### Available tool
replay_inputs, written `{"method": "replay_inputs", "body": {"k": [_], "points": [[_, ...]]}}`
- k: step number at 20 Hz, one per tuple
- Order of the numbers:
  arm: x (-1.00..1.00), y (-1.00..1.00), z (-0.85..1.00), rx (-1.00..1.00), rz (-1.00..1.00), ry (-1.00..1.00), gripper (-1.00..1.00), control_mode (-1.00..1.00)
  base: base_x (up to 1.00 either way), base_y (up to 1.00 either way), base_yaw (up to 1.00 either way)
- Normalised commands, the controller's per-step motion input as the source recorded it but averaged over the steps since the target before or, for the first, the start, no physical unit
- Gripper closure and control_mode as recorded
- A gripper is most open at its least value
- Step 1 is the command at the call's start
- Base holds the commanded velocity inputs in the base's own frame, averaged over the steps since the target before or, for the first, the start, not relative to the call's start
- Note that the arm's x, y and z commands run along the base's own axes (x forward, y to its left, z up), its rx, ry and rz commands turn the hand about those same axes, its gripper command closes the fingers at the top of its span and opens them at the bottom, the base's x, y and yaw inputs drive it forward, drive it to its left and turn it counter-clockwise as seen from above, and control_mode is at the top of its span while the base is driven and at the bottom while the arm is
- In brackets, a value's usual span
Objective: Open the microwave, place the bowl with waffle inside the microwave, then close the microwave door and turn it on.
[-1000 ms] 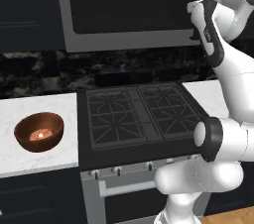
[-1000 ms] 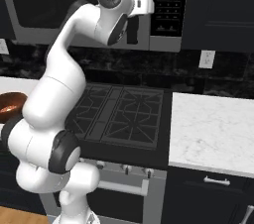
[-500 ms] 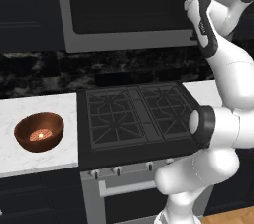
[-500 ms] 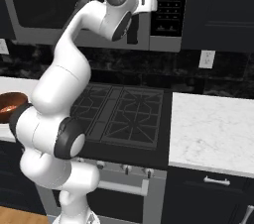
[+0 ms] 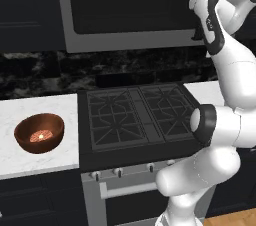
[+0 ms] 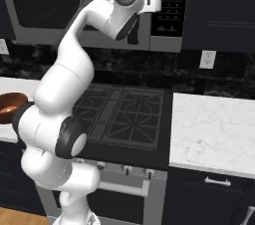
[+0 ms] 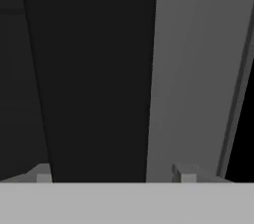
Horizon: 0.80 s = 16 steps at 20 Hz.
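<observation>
Pincer (image 7: pixel 113 176) fingertips straddle the black vertical bar handle (image 7: pixel 94 69) of the grey-framed, dark-glass microwave door (image 5: pixel 135 5), shut; whether they grip it cannot be told. Reddish-brown glossy bowl (image 5: pixel 39 133) holding the orange-tan waffle (image 5: pixel 40 135) sits on the white marble counter (image 5: pixel 35 115), left of the black stove (image 5: pixel 137 115).

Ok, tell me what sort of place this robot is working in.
A home-style kitchen, rendered. A black gas stove sits between white marble counters, with the microwave mounted above it and dark cabinets around. The bowl rests on the left counter.
</observation>
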Motion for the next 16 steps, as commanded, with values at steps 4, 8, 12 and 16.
{"method": "replay_inputs", "body": {"k": [4, 8, 12, 16], "points": [[0.11, 0.18, -0.02, 0.0, 0.07, 0.0, 1.0, -1.0, 0.0, 0.0, 0.0], [-0.12, 0.06, 0.0, 0.0, 0.09, -0.05, 1.0, -1.0, 0.0, 0.0, 0.0], [-0.74, 0.04, 0.0, 0.0, 0.07, 0.0, 1.0, -1.0, 0.0, 0.0, 0.0], [-1.0, 0.0, 0.0, 0.02, 0.0, -0.06, 1.0, -1.0, 0.0, 0.0, 0.0]]}}
